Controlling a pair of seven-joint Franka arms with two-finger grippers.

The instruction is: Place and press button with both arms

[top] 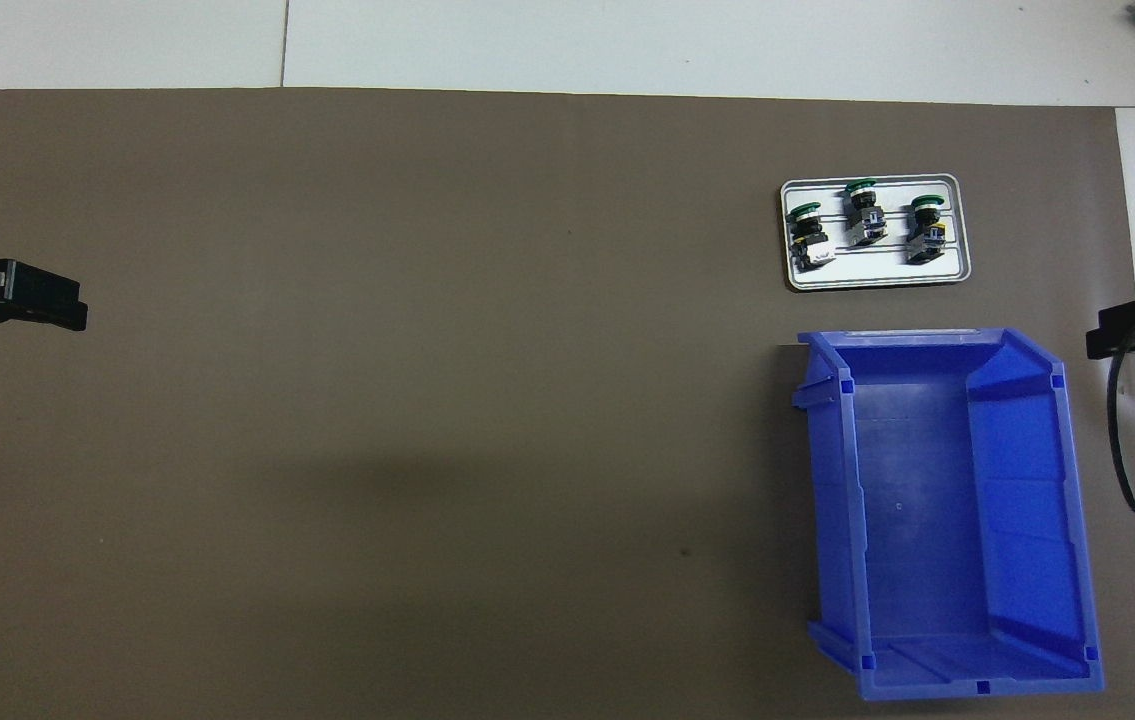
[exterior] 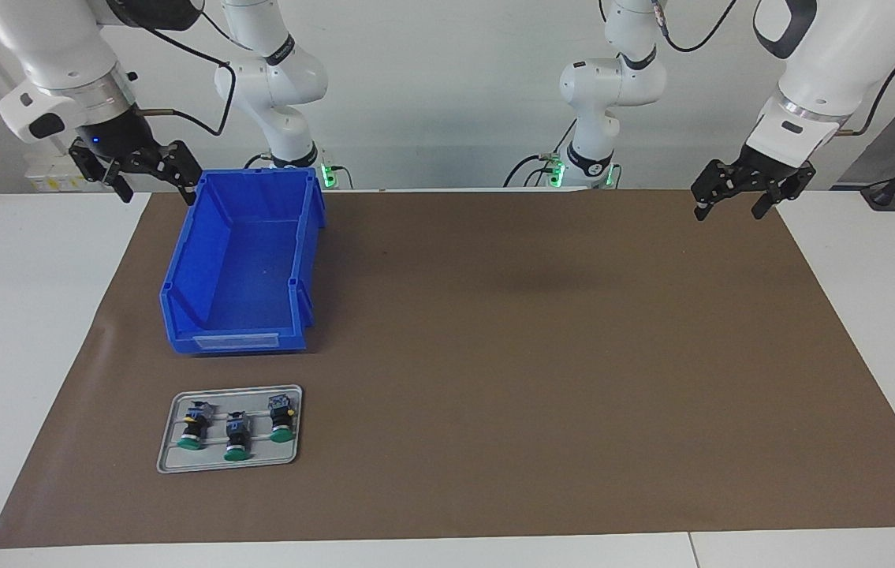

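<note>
Three green-capped black push-buttons (exterior: 236,435) lie close together on a grey metal tray (exterior: 171,442) near the mat's corner — both grippers, left (exterior: 739,201) and right (exterior: 155,177), hang unclenched, empty; a grab could knock neighbours.

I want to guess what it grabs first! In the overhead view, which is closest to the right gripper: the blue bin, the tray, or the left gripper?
1. Blue bin, right beside the right gripper.
2. Tray, farther from the robots than the bin.
3. Left gripper, at the left arm's end.

Three buttons (exterior: 236,435) on tray (exterior: 171,450), tray farther from robots than bin (exterior: 242,260)
</note>
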